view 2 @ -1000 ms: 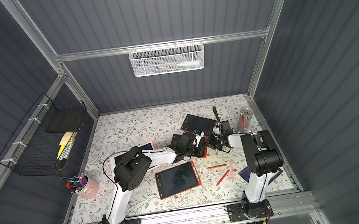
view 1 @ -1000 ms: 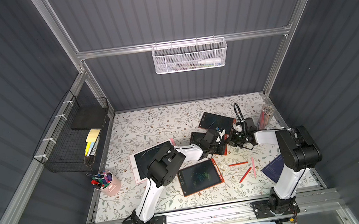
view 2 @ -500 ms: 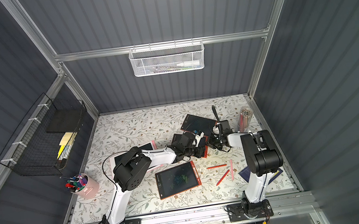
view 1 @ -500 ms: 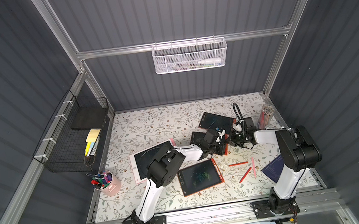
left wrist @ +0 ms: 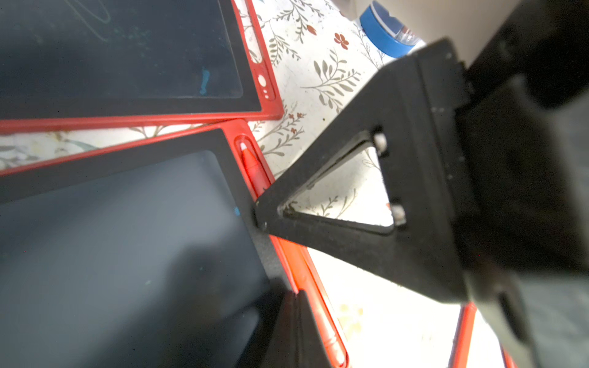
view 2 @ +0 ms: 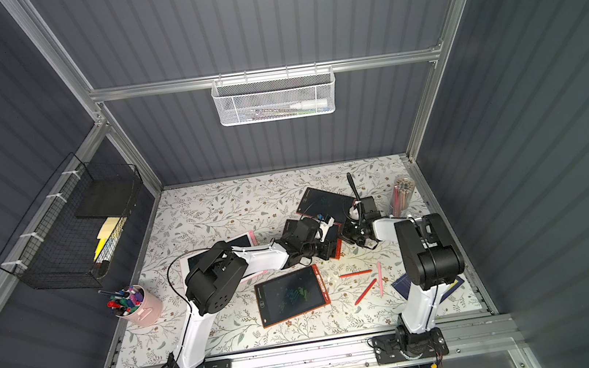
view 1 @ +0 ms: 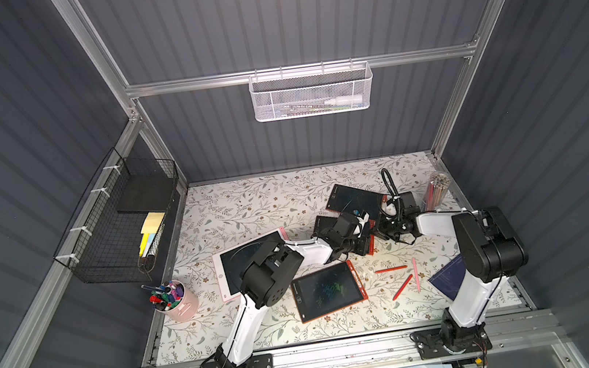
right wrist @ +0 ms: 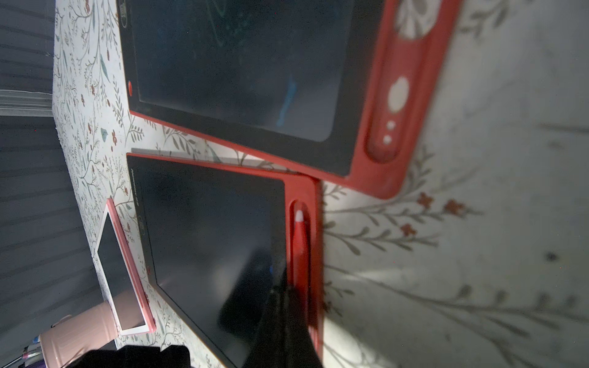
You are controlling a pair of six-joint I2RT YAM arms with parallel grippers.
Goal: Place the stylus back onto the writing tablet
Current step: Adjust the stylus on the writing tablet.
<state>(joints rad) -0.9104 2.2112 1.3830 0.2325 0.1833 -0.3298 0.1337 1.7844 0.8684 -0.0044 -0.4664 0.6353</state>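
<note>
— Grippers first: where are they, and are they clasping anything?
— Over one red-framed writing tablet (right wrist: 207, 242), the left gripper (left wrist: 296, 306) and right gripper (right wrist: 283, 290) meet. Each has its jaws pressed together. Both tips sit at the tablet's stylus groove. I cannot tell whether the left one pinches anything.
— And the stylus?
— A red stylus (right wrist: 299, 245) lies in that groove along the writing tablet's edge. Its white tip points toward a second red tablet (right wrist: 239, 63), just past the writing tablet's corner.
— Do the views differ?
— Yes. In both top views the arms cover most of the writing tablet, hiding groove and stylus; only the wrist views show them. The left wrist view also shows the right gripper side-on, its tip touching the bezel beside the stylus. Only the top views show three loose styluses (view 1: 390, 269) on the floral table (view 1: 250, 205), lying apart from the writing tablet. They also show a third tablet (view 1: 327, 291) with green scribbles near it.
</note>
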